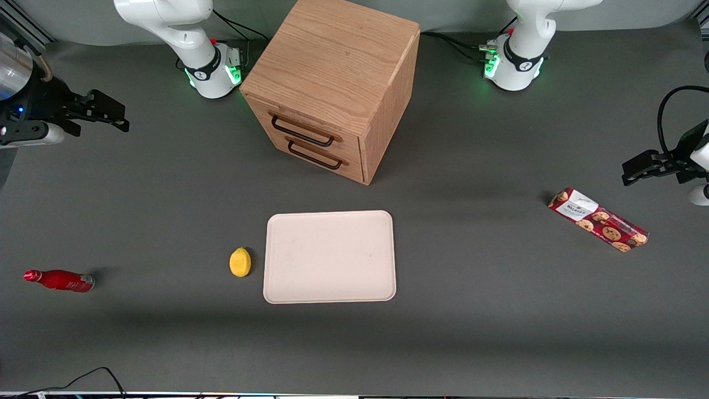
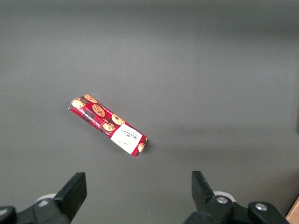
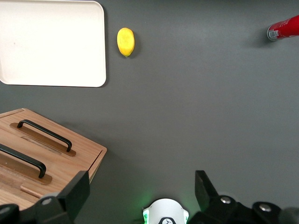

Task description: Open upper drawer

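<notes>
The oak cabinet [image 1: 332, 72] stands in the middle of the table near the arm bases. Its upper drawer [image 1: 310, 124] is shut flush with the front and carries a thin dark bar handle [image 1: 302, 132]; the lowest drawer's like handle [image 1: 314, 156] sits just below. In the right wrist view the upper drawer's handle [image 3: 22, 161] and the lower handle [image 3: 45, 134] both show. My right gripper [image 1: 113, 113] hangs open above the table toward the working arm's end, well apart from the cabinet. Nothing lies between its fingers [image 3: 77, 189].
A cream tray [image 1: 329, 257] lies in front of the cabinet with a lemon [image 1: 240, 261] beside it. A red bottle [image 1: 58, 280] lies toward the working arm's end. A red cookie box [image 1: 598, 219] lies toward the parked arm's end.
</notes>
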You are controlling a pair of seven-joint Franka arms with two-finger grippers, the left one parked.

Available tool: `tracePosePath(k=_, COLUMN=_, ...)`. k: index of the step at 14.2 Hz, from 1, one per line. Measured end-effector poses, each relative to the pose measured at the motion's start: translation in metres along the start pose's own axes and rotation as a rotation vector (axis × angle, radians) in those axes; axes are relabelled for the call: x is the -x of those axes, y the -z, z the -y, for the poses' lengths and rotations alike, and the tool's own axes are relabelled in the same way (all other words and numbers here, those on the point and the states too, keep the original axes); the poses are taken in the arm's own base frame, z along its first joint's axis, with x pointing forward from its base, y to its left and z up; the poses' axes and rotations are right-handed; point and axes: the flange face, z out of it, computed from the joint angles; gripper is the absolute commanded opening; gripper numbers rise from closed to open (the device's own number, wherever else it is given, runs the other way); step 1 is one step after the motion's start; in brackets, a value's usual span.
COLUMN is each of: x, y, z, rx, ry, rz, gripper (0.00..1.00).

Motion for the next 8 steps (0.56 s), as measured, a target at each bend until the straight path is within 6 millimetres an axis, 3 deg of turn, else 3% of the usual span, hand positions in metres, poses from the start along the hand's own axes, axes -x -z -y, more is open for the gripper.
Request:
tracePosePath(k=5, x=-0.001, y=-0.001, z=0.002, rx=-0.004, ry=0.005, rz=0.002, gripper=1.00)
tracePosePath(k=8, x=-0.002, y=-0.004, z=0.020, rx=-0.117, ry=0.128, rz=0.015, gripper=1.00)
